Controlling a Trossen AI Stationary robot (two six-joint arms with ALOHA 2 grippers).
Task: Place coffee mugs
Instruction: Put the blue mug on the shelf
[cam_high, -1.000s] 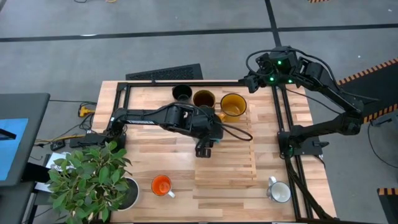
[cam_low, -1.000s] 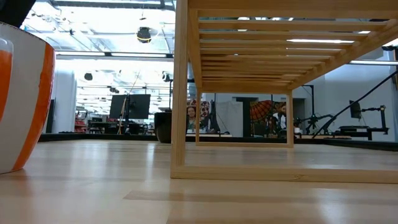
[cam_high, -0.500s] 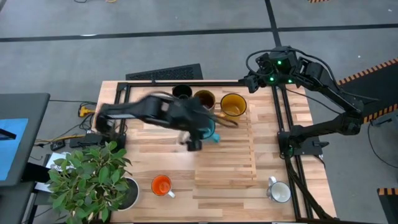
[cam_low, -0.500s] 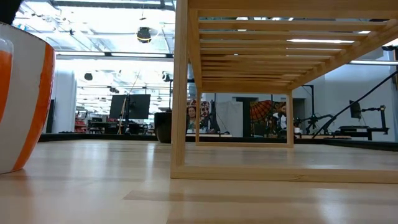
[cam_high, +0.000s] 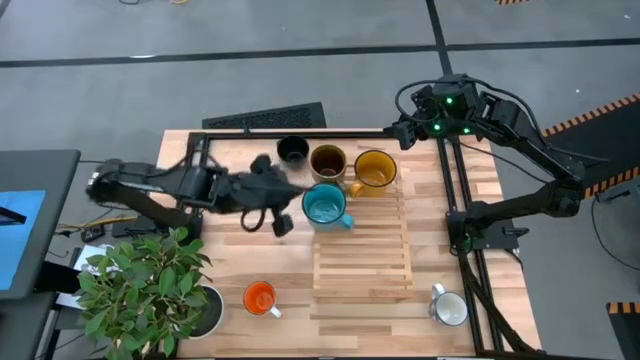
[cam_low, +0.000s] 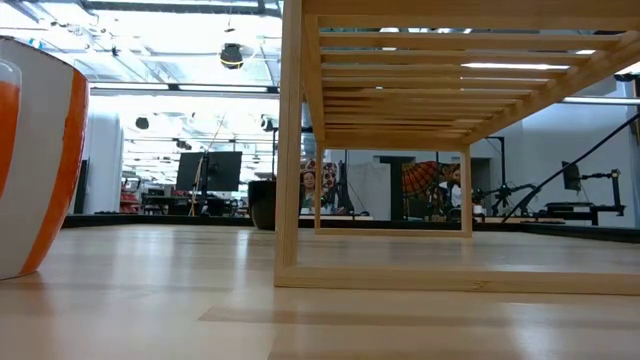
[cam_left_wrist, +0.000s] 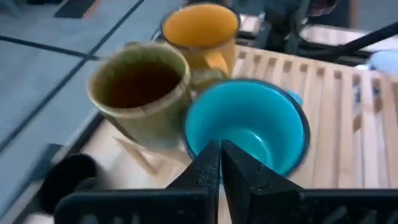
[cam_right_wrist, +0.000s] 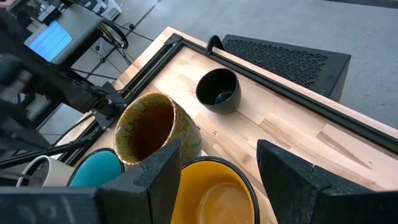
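Note:
A teal mug (cam_high: 325, 205) stands upright on the far left corner of a slatted wooden rack (cam_high: 362, 260). Behind it, black (cam_high: 292, 150), brown (cam_high: 328, 160) and yellow (cam_high: 375, 168) mugs stand in a row. An orange mug (cam_high: 260, 297) and a white mug (cam_high: 450, 308) stand near the front edge. My left gripper (cam_high: 282, 225) is shut and empty, just left of the teal mug (cam_left_wrist: 245, 127). My right gripper (cam_right_wrist: 217, 174) hangs open above the yellow mug (cam_right_wrist: 214, 193), at the table's far right, touching nothing.
A potted plant (cam_high: 150, 285) fills the near left corner. A black frame (cam_high: 300, 133) runs along the far edge and down the right side. A black mesh-topped box stands beyond the far edge. In the low view the orange mug (cam_low: 35, 155) and the rack (cam_low: 400, 150) loom close.
My left arm has drawn back quickly from over the rack toward the table's left edge. The teal mug, hidden under the arm a second ago, now stands uncovered on the rack's far left corner.

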